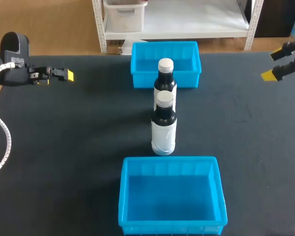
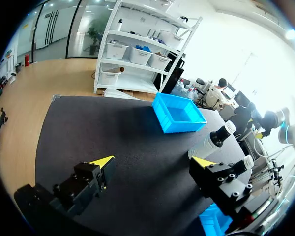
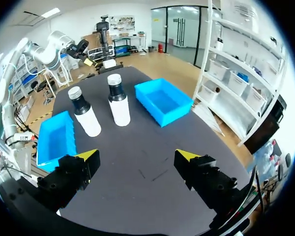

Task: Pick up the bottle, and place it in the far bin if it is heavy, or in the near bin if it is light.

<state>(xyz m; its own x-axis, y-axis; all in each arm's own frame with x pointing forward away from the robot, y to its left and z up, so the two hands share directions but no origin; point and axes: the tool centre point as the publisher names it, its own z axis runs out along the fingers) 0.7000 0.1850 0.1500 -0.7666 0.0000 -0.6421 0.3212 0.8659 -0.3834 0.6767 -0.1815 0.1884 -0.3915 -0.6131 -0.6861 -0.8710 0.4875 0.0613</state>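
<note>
Both arms out at the sides, nothing in hand.

Left gripper [image 2: 155,161]: fingers spread wide and holding nothing. Its wrist view shows only bare dark table [image 1: 64,147] between the yellow tips. It sits over the far-left part of the table, well apart from the bottles.

Right gripper [image 3: 137,155]: fingers also spread wide, nothing between them. It is at the far-right edge of the table, also well apart from the bottles.

Two bottles stand on the table, not one. Both are upright, with dark bodies, white caps and white labels. They line up near-to-far along the middle of the table, between the two bins.
- Far bottle [image 1: 165,78]: just on the near side of the far bin [image 1: 142,81]. From the head view I cannot tell whether it touches the bin wall.
- Near bottle [image 1: 164,130]: just nearer than the far bottle. The right wrist view shows a small gap between the two. It is near the near bin [image 1: 167,196], with a strip of table between them.

Both bins are blue with open tops, and nothing is inside either. The far bin is at the far middle of the table, the near bin at the near middle.
</note>
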